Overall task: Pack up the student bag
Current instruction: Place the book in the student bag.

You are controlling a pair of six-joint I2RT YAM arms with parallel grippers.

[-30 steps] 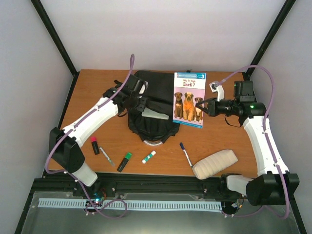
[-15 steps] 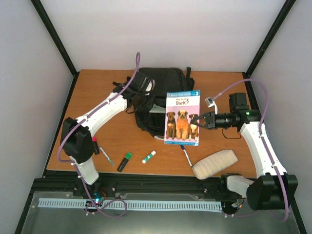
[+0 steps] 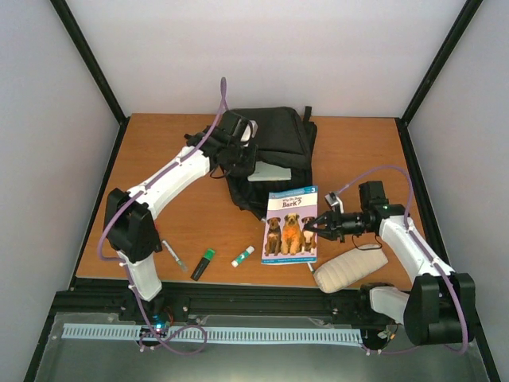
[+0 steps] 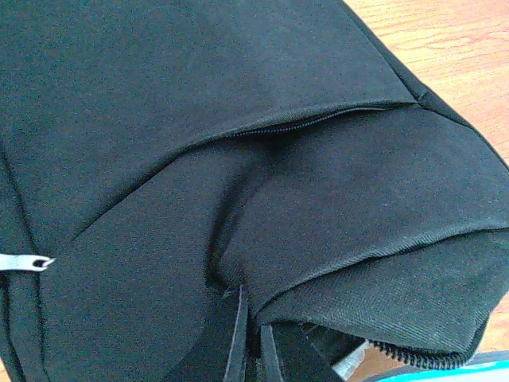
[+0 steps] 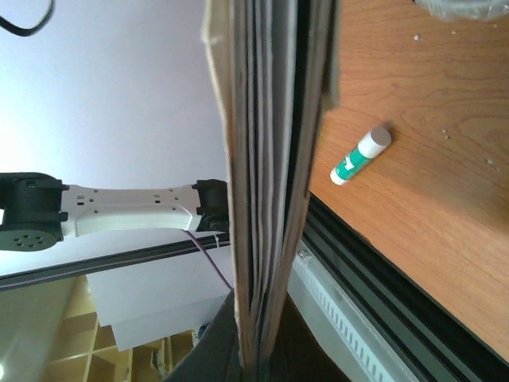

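Observation:
The student bag (image 3: 274, 139), a black backpack, lies at the back middle of the table with its opening toward the front. My left gripper (image 3: 245, 159) is shut on a fold of the bag's fabric at the opening. In the left wrist view the bag (image 4: 199, 143) fills the frame, and the fingers (image 4: 238, 334) pinch the cloth by the zipper. My right gripper (image 3: 318, 228) is shut on the right edge of a dog picture book (image 3: 290, 225) and holds it in front of the bag. The right wrist view shows the book (image 5: 266, 159) edge-on between the jaws.
A cream padded pouch (image 3: 350, 267) lies at the front right. A glue stick (image 3: 243, 255), also in the right wrist view (image 5: 362, 155), a green highlighter (image 3: 203, 263) and a pen (image 3: 173, 255) lie near the table's front edge. The left arm reaches across the left half.
The right gripper has carried the book forward and left, down toward the front of the table. The left gripper has pulled the bag's opening toward the back right, shifting the bag.

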